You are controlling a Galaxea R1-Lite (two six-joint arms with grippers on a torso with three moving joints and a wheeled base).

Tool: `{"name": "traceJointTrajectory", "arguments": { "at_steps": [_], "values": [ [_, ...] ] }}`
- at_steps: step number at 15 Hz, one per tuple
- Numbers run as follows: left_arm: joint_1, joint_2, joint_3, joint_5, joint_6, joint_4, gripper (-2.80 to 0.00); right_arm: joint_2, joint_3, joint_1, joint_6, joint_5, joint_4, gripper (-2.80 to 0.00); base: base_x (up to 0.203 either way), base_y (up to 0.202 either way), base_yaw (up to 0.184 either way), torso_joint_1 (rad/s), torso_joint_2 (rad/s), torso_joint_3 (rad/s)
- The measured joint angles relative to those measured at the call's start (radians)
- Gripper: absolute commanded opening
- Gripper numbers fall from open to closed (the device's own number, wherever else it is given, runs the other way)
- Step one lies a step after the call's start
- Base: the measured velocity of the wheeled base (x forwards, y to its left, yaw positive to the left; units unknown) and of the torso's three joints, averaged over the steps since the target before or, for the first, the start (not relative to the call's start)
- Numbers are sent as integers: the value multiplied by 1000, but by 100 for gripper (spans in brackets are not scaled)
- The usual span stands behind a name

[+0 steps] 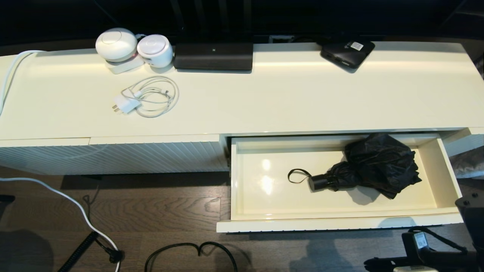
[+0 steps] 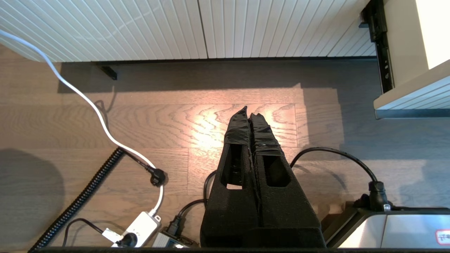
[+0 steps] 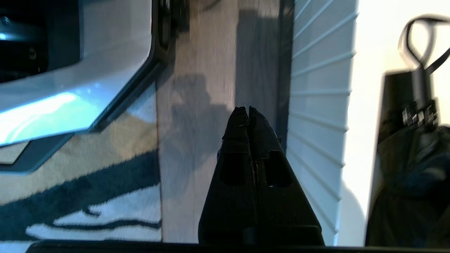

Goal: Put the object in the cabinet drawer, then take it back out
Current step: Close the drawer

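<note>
Head view: drawer (image 1: 242, 181) pulled fully out of the cream cabinet (image 1: 287, 98), with the black umbrella (image 1: 372, 166) lying inside toward its right half, handle and wrist loop (image 1: 298, 176) pointing left, bunched fabric reaching the back right corner. On the cabinet top, two white round devices (image 1: 132, 47), a coiled white charger cable (image 1: 149, 99), a long black bar (image 1: 213, 56) and a flat black box (image 1: 348, 52). Part of the right arm showing at the lower right corner, in front of the drawer.

Left wrist view: left gripper (image 2: 249, 111) hanging over the wooden floor (image 2: 140, 123), fingers pressed together, holding nothing; ribbed cabinet front ahead, white cord (image 2: 88, 105) and coiled black cord (image 2: 81, 198) on the floor.

Right wrist view: right gripper (image 3: 249, 109) with fingers pressed together and empty, over the floor just outside the drawer's ribbed front (image 3: 316, 116); umbrella (image 3: 407, 158) lying inside the drawer beyond it, apart from the fingers; patterned rug (image 3: 81, 196) on the floor
</note>
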Motion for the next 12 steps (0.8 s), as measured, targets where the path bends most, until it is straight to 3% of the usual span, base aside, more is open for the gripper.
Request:
{"name": "traceJointTrajectory", "arguments": {
  "at_steps": [3,12],
  "values": [
    [0,0,1,0,0,0,-280,8,7,0,3,-94,-5,-280,0,0,0,0,0,0],
    [0,0,0,0,0,0,-280,65,-1,4,4,-127,-162,-280,0,0,0,0,0,0]
  ]
}}
